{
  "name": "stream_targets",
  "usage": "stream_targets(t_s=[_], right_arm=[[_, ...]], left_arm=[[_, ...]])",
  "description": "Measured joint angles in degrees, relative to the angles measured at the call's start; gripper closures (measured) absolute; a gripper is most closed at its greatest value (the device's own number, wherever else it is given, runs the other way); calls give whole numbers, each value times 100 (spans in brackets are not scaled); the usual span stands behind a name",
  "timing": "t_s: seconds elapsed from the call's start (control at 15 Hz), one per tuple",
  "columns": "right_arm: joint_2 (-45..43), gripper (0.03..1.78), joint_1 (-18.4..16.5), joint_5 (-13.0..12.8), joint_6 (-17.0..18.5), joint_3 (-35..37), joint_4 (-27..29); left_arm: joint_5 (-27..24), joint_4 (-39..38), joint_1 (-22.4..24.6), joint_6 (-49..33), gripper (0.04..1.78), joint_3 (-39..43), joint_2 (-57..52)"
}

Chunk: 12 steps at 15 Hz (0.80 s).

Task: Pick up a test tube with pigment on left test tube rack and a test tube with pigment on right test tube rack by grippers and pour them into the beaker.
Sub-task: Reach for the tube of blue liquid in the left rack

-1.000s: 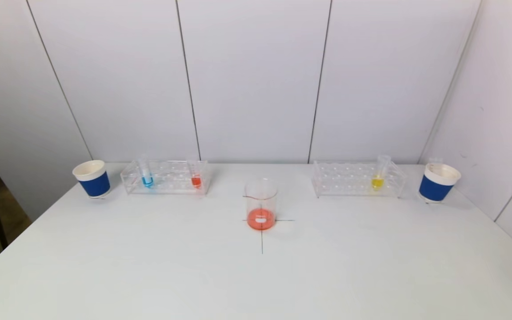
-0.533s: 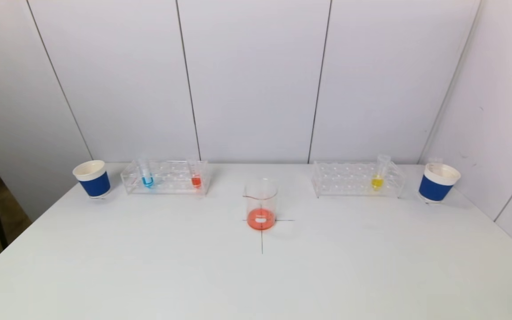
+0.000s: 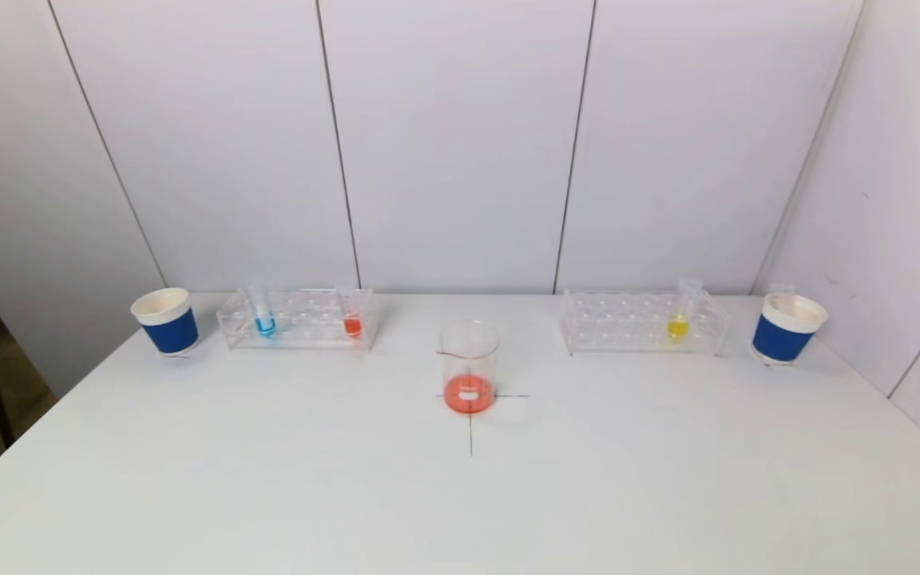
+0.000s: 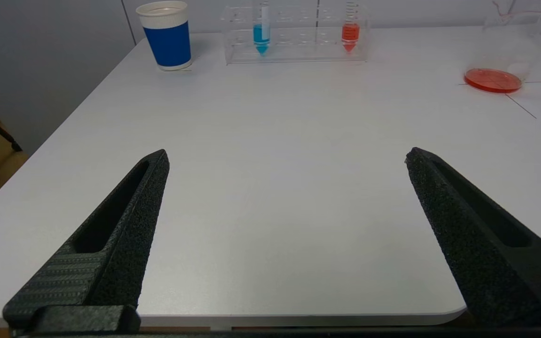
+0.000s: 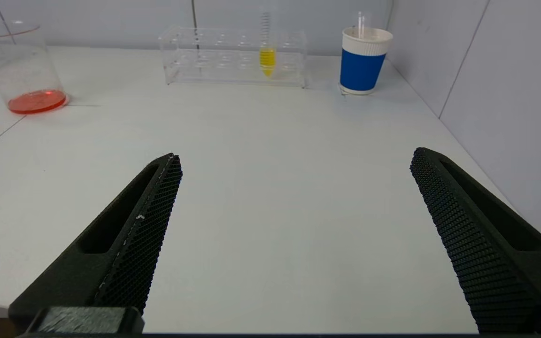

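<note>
All three racked tubes stand well beyond each wide-open gripper [image 4: 287, 157].

Matt white table [image 3: 268, 479]; clear glossy beaker [image 3: 469, 355] and plastic racks [image 3: 300, 319]; paper cups [image 3: 166, 321]; rough black gripper pads [image 4: 143, 211].

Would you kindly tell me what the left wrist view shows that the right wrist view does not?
Only the left wrist view shows the open left pincer, the left rack with its blue tube and red tube, and the left cup. Only the right wrist view shows the open right pincer, the right rack with its yellow tube, and the right cup. Both show the beaker and the table.
</note>
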Motion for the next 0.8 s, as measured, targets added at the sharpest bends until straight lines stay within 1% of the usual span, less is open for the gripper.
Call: stream_targets(t_s=[0.2,0.47,0.8], right_arm=[[-21,4,-5,26,-7,85,-104],[-29,4,-5,-40,162,96,-128],[-29,4,-2,-41,167,96,-128]], left_arm=[[-2,0,-2,0,6,0,0],[-2,0,-2,2,6,0,0],[-2,-2,0,5,6,0,0]])
